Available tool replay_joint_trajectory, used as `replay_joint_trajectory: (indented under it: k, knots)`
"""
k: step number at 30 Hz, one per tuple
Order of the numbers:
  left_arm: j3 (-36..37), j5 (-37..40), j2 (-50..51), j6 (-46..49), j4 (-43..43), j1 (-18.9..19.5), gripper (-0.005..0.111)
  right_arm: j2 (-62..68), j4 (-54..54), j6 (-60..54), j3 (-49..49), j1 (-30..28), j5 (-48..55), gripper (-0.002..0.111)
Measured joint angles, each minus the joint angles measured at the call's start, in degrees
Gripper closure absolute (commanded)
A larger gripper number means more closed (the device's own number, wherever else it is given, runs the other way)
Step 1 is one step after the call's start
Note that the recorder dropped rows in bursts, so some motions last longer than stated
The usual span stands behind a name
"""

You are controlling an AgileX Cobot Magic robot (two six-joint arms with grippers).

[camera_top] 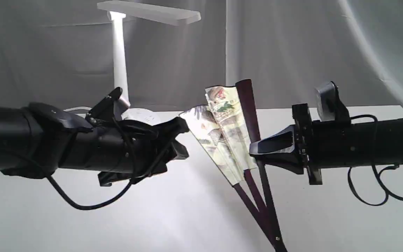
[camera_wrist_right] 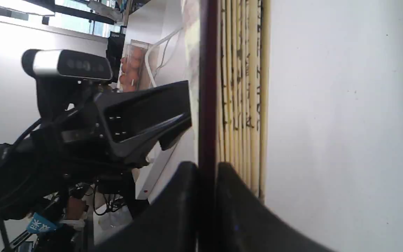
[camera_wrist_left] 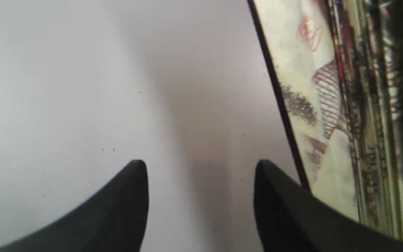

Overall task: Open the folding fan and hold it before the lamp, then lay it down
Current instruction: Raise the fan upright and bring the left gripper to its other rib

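The folding fan [camera_top: 224, 129] stands half spread above the table, pivot low at the front, painted cream pleats fanned toward the left. My right gripper [camera_top: 255, 148] is shut on its dark maroon guard [camera_wrist_right: 206, 87], the stick pinched between the two black fingers [camera_wrist_right: 177, 196]. My left gripper [camera_top: 182, 141] is open just left of the fan's loose edge, holding nothing; its fingers [camera_wrist_left: 131, 196] frame bare table, with the fan's black-edged paper [camera_wrist_left: 331, 105] beside one of them. The white lamp [camera_top: 119, 59] stands behind the left arm, its bar head lit.
A grey cloth backdrop [camera_top: 292, 45] hangs behind the white table [camera_top: 187, 217]. The lamp's round base [camera_top: 140, 115] sits behind the left wrist. Black cables [camera_top: 369, 189] dangle under the right arm. In the right wrist view the left arm and its camera [camera_wrist_right: 68, 66] fill one side.
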Motion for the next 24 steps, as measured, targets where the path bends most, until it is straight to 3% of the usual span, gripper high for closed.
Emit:
replay_joint_trajectory:
  k: [5,8,15,24]
  knots:
    - [0.0,1.7,2.15,5.51,-12.91,0.24,0.059,0.0,0.0,-0.19,0.0,0.0,0.0,0.108]
    - [-0.24,6.56,2.92,11.74,-19.05,1.58,0.059,0.0,0.14,-0.41,0.0,0.0,0.0,0.108]
    - [-2.25,12.98,5.12,13.12,-21.02,5.26,0.059,0.0,0.28,-0.8,0.0,0.0,0.0,0.108]
    - [-8.71,18.7,8.99,13.33,-21.39,5.59,0.059,0.0,0.53,-0.94,0.0,0.0,0.0,0.108]
